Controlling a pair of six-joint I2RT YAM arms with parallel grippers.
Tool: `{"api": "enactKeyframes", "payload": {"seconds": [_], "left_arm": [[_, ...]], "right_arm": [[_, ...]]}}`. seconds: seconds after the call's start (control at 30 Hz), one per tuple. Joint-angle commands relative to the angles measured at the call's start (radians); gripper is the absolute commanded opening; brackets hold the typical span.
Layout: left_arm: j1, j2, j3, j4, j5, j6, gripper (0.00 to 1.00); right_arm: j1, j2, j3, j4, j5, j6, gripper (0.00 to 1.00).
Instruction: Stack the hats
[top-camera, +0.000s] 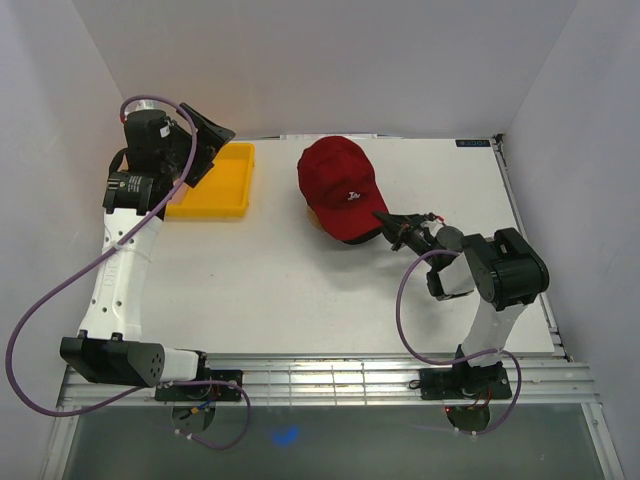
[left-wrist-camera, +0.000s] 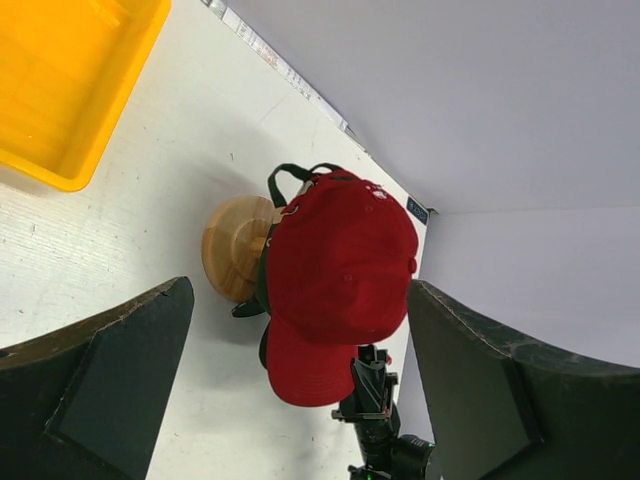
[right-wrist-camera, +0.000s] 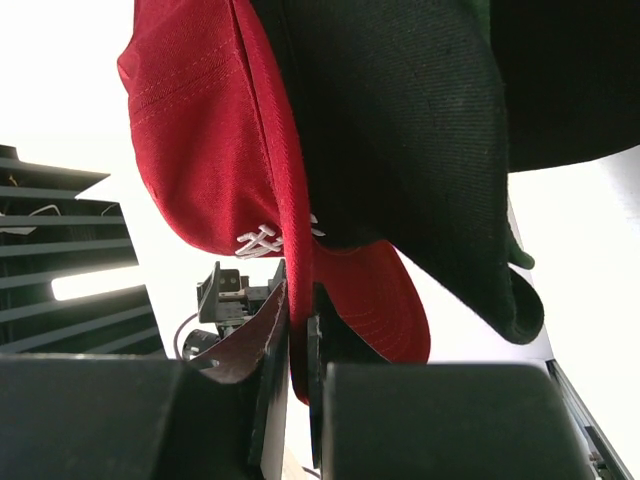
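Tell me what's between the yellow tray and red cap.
Bare table in the top view; the left wrist view shows a wooden stand by the red cap.

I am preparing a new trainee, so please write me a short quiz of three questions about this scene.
1. True or false: the left pincer holds the red cap.
2. Which part of the red cap does the right pincer grip? A) none B) crown C) brim
3. Fill in: the yellow tray lies nearest the ____ pincer.
Key: 1. False, it stands open and empty. 2. C. 3. left.
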Motion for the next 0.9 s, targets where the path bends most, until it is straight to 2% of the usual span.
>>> {"api": "enactKeyframes", "payload": {"seconds": [0.0, 0.17, 0.27, 0.4, 0.5, 0.87], "left_arm": [[0.009, -0.033, -0.004, 0.000, -0.016, 0.022, 0.98], [0.015, -0.036, -0.013, 0.000, -0.010, 0.023, 0.98], [0.015, -0.039, -0.013, -0.001, -0.013, 0.028, 0.98], [0.018, -0.042, -0.010, -0.006, -0.015, 0.031, 0.98], [0.017, -0.043, -0.013, -0.006, -0.010, 0.033, 0.98], [0.017, -0.045, -0.027, 0.008, 0.008, 0.020, 0.98]], "right_arm": [[-0.022, 0.042, -0.039, 0.066, -0.034, 0.025, 0.08], [-0.045, 0.002, -0.024, -0.092, -0.063, -0.060, 0.08], [-0.051, -0.022, 0.002, -0.181, -0.078, -0.116, 0.18], [-0.054, -0.065, 0.027, -0.270, -0.087, -0.179, 0.46], [-0.054, -0.113, 0.042, -0.325, -0.093, -0.227, 0.53], [-0.056, -0.231, 0.031, -0.433, -0.083, -0.316, 0.54]]}}
